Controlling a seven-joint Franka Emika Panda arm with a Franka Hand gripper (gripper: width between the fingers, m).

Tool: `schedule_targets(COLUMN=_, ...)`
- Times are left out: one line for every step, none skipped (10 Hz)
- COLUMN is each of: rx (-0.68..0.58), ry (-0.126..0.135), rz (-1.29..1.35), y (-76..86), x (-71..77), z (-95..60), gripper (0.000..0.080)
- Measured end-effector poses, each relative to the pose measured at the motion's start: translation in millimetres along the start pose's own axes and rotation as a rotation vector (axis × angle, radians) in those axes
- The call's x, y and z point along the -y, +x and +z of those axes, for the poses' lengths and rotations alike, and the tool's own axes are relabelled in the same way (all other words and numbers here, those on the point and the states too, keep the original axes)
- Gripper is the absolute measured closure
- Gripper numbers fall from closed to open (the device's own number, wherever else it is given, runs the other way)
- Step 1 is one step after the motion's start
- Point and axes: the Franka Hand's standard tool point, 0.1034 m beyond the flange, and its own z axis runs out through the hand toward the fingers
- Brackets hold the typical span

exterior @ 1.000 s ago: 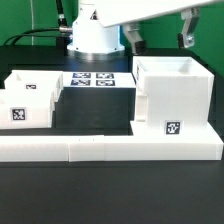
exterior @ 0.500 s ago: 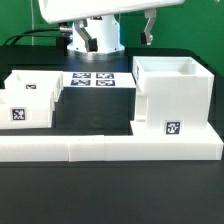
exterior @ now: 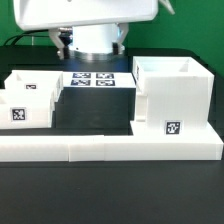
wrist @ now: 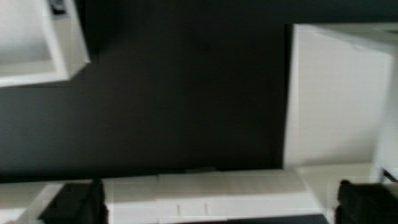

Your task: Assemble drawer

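The large white cube-like housing (exterior: 175, 95) stands on the exterior view's right, open on top, with a tag on its front. Two small white trays (exterior: 32, 84) (exterior: 22, 108) sit on the left, each with a tag. In the wrist view the housing (wrist: 347, 90) and one tray's corner (wrist: 32, 40) show. My gripper (wrist: 217, 202) hangs high above the table, with its dark fingers (wrist: 71, 205) wide apart and nothing between them. In the exterior view the arm's white body (exterior: 90, 12) shows at the top; the fingers show just under it.
A long low white L-shaped wall (exterior: 110, 148) runs along the front and under the housing; it also shows in the wrist view (wrist: 222, 192). The marker board (exterior: 95, 78) lies at the back in front of the arm's base (exterior: 92, 42). Black table between.
The arm has swung toward the exterior view's left and fills the top of the frame. The fingers, seen earlier near the top, have moved left in that view. The parts have not moved.
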Motion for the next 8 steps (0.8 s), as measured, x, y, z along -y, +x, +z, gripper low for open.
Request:
schedule_targets(rx=0.004, ry=-0.019, rz=-0.003, y=-14.3, x=-19.3, z=7.3, gripper=0.015)
schedule_targets(rx=0.007, ry=-0.03, rz=-0.012, y=-23.0, x=-30.7, z=14.7, gripper=0.015)
schedule_targets(rx=0.016, ry=-0.035, rz=-0.012, y=-27.0, x=-35.4, z=22.0, gripper=0.015)
schedule_targets(rx=0.01, ry=-0.033, rz=-0.017, y=-23.9, x=-32.1, z=19.6, gripper=0.015)
schedule_targets(rx=0.009, ry=-0.034, rz=-0.018, y=-23.7, x=-32.3, z=19.5, gripper=0.015)
schedule_targets(rx=0.01, ry=-0.034, rz=-0.017, y=-24.0, x=-32.6, z=20.0, gripper=0.015)
schedule_targets(rx=0.015, ry=-0.032, rz=-0.035, y=-24.8, x=-34.4, z=20.0, gripper=0.015)
schedule_targets(rx=0.023, ry=-0.029, rz=-0.06, y=-27.5, x=-42.2, z=20.9, gripper=0.015)
